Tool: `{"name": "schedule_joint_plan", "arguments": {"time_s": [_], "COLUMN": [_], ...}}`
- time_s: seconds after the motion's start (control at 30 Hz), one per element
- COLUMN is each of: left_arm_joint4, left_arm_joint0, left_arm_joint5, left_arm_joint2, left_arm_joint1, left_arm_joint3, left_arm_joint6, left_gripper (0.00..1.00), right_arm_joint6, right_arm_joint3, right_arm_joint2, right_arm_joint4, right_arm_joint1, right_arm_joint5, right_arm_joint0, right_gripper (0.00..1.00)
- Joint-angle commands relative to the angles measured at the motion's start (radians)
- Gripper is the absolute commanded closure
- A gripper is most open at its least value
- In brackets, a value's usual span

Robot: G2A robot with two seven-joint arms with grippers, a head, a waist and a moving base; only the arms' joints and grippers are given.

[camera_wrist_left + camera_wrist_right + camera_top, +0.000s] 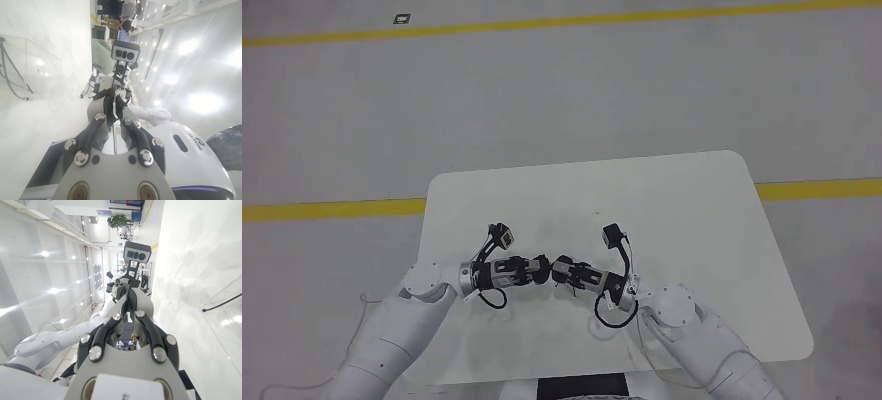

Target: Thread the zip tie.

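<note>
The left gripper point(114, 100) is closed to a narrow slit, its black-covered fingers point(107, 109) almost touching. A thin pale line runs down the gap, and I cannot tell whether anything is pinched there. The right gripper point(130, 298) is drawn together in the same way, grey fingers with a ribbed black pad point(133, 303) on the inner face, and what it holds, if anything, cannot be made out. From above, the two grippers meet tip to tip over the near middle of the white table point(692, 200), each arm coming in from its own side. Each wrist view looks straight at the other arm's gripper and at the wrist camera point(125, 54) mounted above it. Out from the tips, on the table surface, stands a clear container point(43, 62). Inside it lies a black zip tie point(217, 306), its small square head pointing toward the grippers. The tie lies well apart from both sets of fingertips, off to the side of the point where they meet, and touches neither gripper.
</note>
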Motion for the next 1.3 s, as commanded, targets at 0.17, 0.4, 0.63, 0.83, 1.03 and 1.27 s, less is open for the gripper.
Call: {"name": "schedule_joint_plan", "arguments": {"time_s": [0.17,0.4,0.63,0.83,1.03,1.27], "left_arm_joint4": [-0.004,-0.005,-0.016,-0.022,-0.079,-0.069], "left_arm_joint0": [-0.007,-0.014,-0.018,-0.021,-0.028,-0.024], "left_arm_joint5": [0.002,0.001,-0.006,-0.008,0.001,0.002], "left_arm_joint2": [0.006,0.01,0.007,0.006,0.021,0.02], "left_arm_joint1": [0.001,0.002,0.004,0.005,0.0,0.0], "left_arm_joint3": [0.009,0.015,0.022,0.028,0.012,0.012], "left_arm_joint6": [0.002,0.002,-0.003,-0.003,-0.049,-0.011], "left_gripper": [1.0,1.0,1.0,1.0,1.0,1.0], "right_arm_joint6": [0.003,0.003,-0.011,-0.041,-0.077,-0.077], "right_arm_joint3": [0.003,0.007,-0.002,-0.029,-0.035,-0.035], "right_arm_joint2": [-0.003,-0.004,0.023,0.05,0.057,0.057], "right_arm_joint4": [0.002,0.007,0.007,-0.02,-0.045,-0.045], "right_arm_joint1": [0.001,0.001,0.007,0.015,0.016,0.016], "right_arm_joint5": [0.003,0.001,-0.002,0.007,0.004,0.004], "right_arm_joint0": [0.005,0.01,-0.002,-0.029,-0.038,-0.038], "right_gripper": [1.0,0.0,0.0,0.0,0.0,0.0]}}
